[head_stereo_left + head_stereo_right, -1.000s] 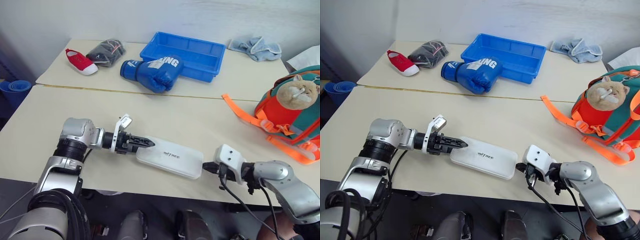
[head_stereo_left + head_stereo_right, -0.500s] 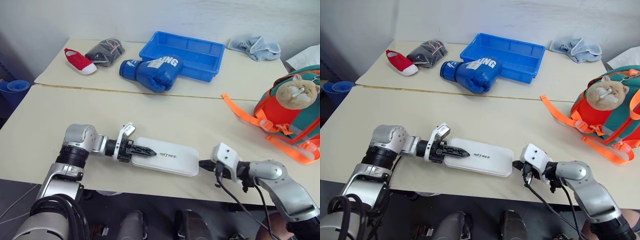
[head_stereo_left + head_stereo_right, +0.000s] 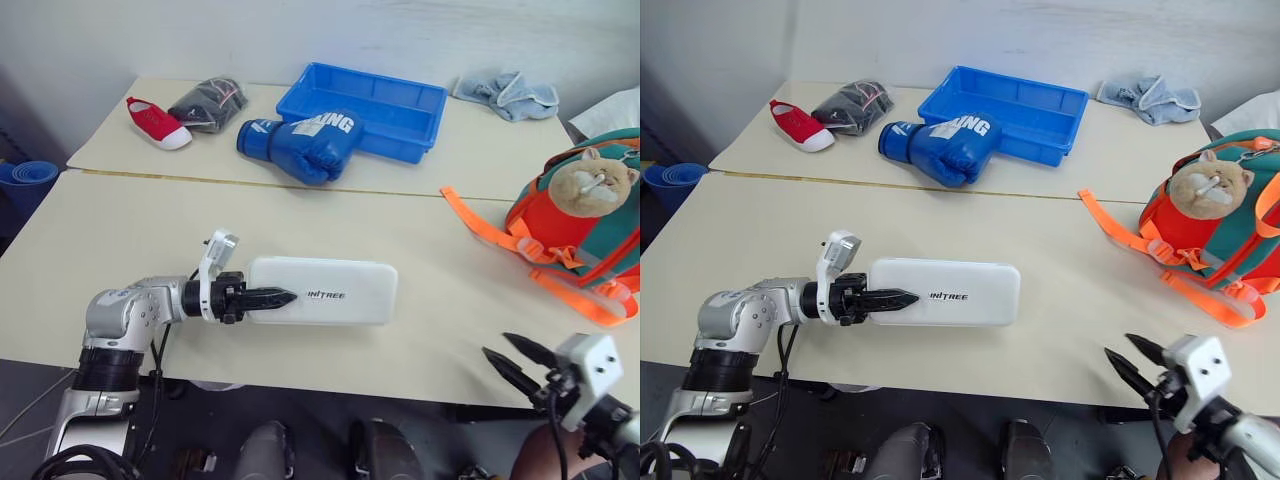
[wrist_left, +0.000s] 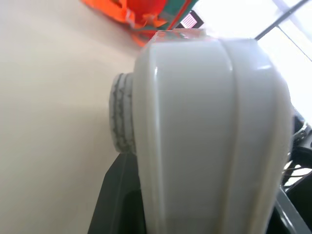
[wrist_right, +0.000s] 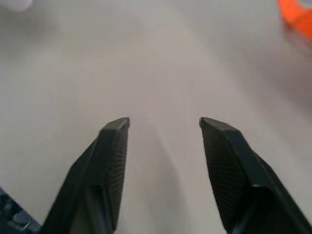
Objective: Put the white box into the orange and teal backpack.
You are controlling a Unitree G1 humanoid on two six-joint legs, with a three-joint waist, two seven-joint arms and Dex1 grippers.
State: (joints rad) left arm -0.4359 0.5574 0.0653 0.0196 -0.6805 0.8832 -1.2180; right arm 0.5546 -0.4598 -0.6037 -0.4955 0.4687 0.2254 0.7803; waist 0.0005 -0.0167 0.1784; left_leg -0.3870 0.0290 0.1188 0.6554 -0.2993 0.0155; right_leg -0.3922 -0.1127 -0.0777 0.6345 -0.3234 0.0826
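Head views: left gripper [image 3: 272, 297] clamped on the left end of the white box [image 3: 325, 291], lifted over the near table [image 3: 120, 235]; open tabletop up to the orange and teal backpack [image 3: 585, 235] at the right edge. Left wrist view: box end pinched. Right wrist view: right gripper [image 5: 165, 127] spread, empty.

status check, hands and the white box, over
Left hand shut on white box, held off table. Right hand open, empty. Backpack at right, path clear.
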